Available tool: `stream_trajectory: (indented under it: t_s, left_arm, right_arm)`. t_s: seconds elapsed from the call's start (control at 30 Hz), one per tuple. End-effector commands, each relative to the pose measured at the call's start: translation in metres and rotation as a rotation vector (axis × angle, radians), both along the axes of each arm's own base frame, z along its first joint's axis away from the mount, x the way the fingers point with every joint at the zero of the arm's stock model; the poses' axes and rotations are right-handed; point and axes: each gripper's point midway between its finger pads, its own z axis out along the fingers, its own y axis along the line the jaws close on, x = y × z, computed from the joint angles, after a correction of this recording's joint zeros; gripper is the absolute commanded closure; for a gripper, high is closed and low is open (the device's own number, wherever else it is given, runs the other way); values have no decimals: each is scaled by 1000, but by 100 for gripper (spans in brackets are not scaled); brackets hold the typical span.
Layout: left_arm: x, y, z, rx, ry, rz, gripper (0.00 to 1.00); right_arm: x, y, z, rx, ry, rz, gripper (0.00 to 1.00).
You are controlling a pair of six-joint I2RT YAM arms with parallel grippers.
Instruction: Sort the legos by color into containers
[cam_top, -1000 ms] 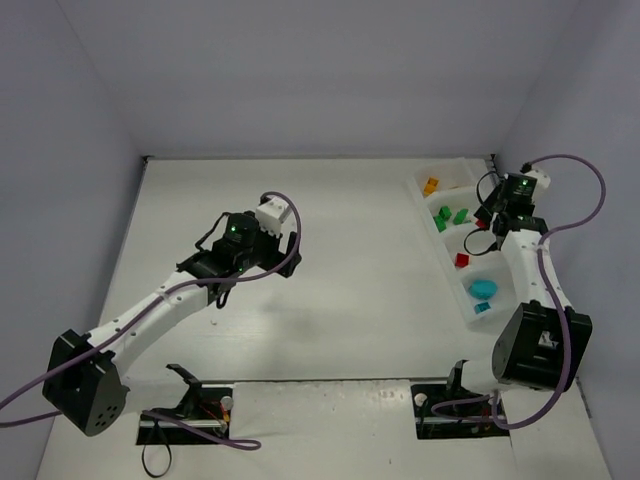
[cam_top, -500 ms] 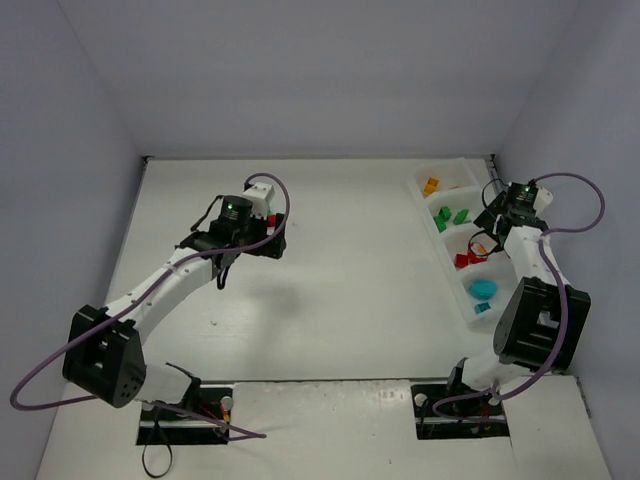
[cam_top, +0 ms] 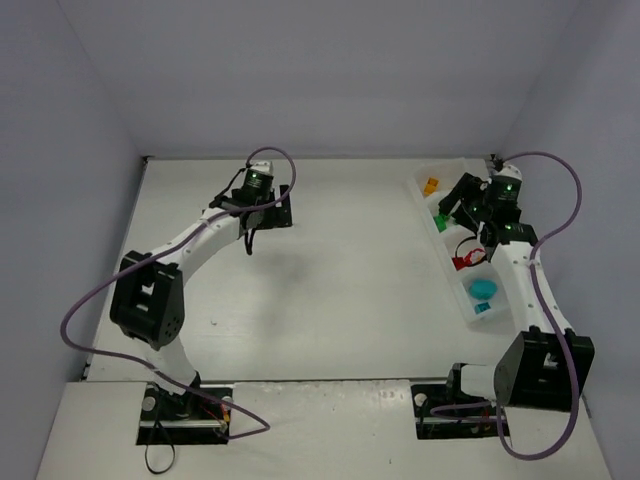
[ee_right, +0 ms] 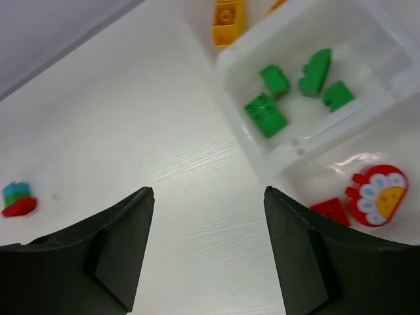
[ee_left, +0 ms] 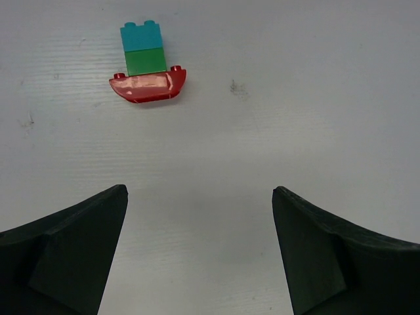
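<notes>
Legos (ee_left: 147,72) not yet sorted, stacked teal-green-red, lie on the counter (ee_left: 328,98) ahead of the left claw (ee_left: 199,197), slightly left of centre, the red base's long axis crosswise. That claw is nearer, released and empty. The right claw (ee_right: 209,193), also released, hovers by the tray (ee_right: 308,141).

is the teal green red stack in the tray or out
Out: the stack lies on the table, apart from the tray.

Upper left of the frame, three legos (ee_left: 147,65) sit joined on the white table (ee_left: 315,98): teal brick (ee_left: 141,37), green brick (ee_left: 145,62) below it, curved red piece (ee_left: 148,86) lowest. The left gripper (ee_left: 198,197) gapes wide, its dark jaws at the bottom corners
</notes>
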Motion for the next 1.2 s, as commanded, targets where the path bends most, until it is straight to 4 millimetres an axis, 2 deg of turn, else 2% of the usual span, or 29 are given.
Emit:
stream_trajectory:
  t_s: [0.0,0.07,0.1,0.13,0.27,0.5,0.77,1.17]
  left_arm:
    - [31,6,13,-10,-17,175,15]
    - [47,21,-3,58,27,280,15]
    - [48,24,-3,70,20,294,15]
    - [58,23,-8,91,24,307,15]
    - [65,35,-25,176,77,332,15]
    - [78,51,-51,171,134,345,15]
    - [95,42,-64,162,129,288,15]
    - [106,34,-69,158,92,230,15]
  right_arm:
    - [2,33,39,48,-137,141,36]
    - [-5,45,36,77,-160,191,36]
    - [-5,46,37,83,-160,200,36]
    - [-8,49,39,88,-170,209,36]
    - [-17,53,36,91,-175,233,35]
    - [-27,62,23,119,-152,276,35]
    - [-27,65,19,128,-143,295,35]
    - [-31,70,8,149,-120,318,35]
